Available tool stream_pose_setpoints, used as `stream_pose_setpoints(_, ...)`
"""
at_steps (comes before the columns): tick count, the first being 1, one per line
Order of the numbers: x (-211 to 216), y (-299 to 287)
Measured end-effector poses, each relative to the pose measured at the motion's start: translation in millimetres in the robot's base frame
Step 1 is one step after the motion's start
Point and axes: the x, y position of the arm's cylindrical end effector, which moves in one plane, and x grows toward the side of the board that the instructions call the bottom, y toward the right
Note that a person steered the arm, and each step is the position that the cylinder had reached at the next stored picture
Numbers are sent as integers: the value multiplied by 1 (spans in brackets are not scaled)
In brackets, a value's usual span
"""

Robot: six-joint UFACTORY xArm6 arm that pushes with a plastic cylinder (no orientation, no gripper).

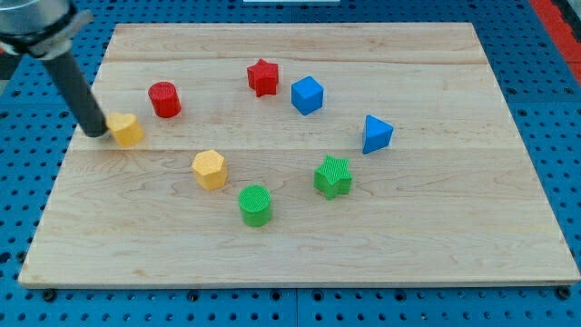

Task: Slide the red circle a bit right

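Observation:
The red circle (164,99) is a short red cylinder at the upper left of the wooden board (436,209). My tip (95,133) is at the view's left, below and left of the red circle, and touches or nearly touches the left side of a yellow block (126,130). The dark rod slants up to the view's top left corner.
A red star (262,77) and a blue cube (307,94) lie right of the red circle. A blue block (376,134) is further right. A yellow hexagon (209,169), a green circle (255,204) and a green star (333,176) lie lower down.

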Motion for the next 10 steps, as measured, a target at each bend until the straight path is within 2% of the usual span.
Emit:
stream_pose_setpoints(2,22,38)
stream_pose_setpoints(3,36,41)
stream_pose_setpoints(4,75,27)
stream_pose_setpoints(5,97,17)
stream_pose_setpoints(6,97,17)
stream_pose_setpoints(8,85,15)
stream_pose_setpoints(9,64,-31)
stream_pose_setpoints(10,1,-51)
